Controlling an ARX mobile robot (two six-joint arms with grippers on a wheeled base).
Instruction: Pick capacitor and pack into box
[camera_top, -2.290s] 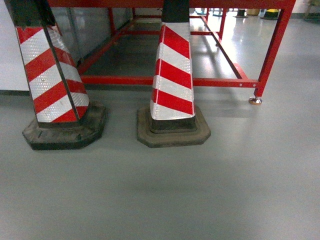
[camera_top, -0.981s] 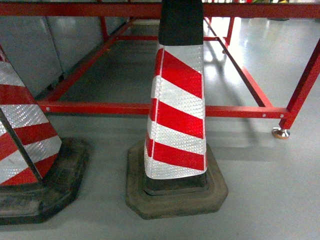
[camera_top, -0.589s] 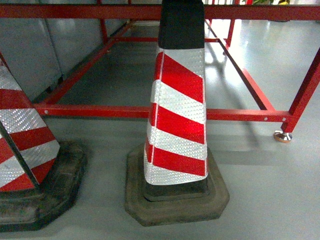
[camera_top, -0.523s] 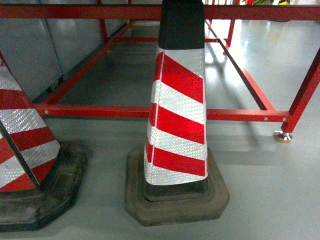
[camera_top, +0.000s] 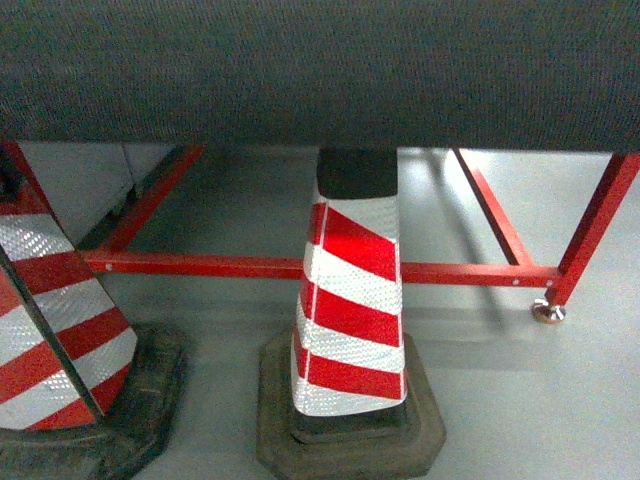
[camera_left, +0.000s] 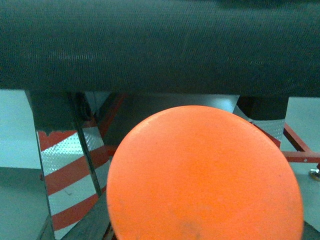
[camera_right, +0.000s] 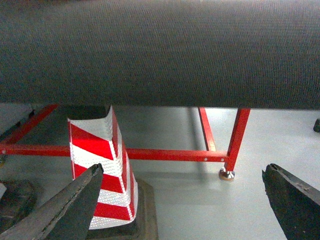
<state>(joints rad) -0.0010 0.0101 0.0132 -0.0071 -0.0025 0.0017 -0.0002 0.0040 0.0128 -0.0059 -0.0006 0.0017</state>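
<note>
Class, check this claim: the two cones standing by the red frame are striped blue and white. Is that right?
Not quite. The head view shows the middle cone and the left cone striped red and white, not blue and white. They do stand by the red frame.

Right hand (camera_right: 182, 200): open wide, nothing held between its two dark fingers (camera_right: 65, 205), which enter the wrist view from the bottom corners, tips pointing up and forward.
Left hand: partly visible in its own wrist view, its dark fingers holding a large orange round object.
Arms: neither appears in the head view.
</note>
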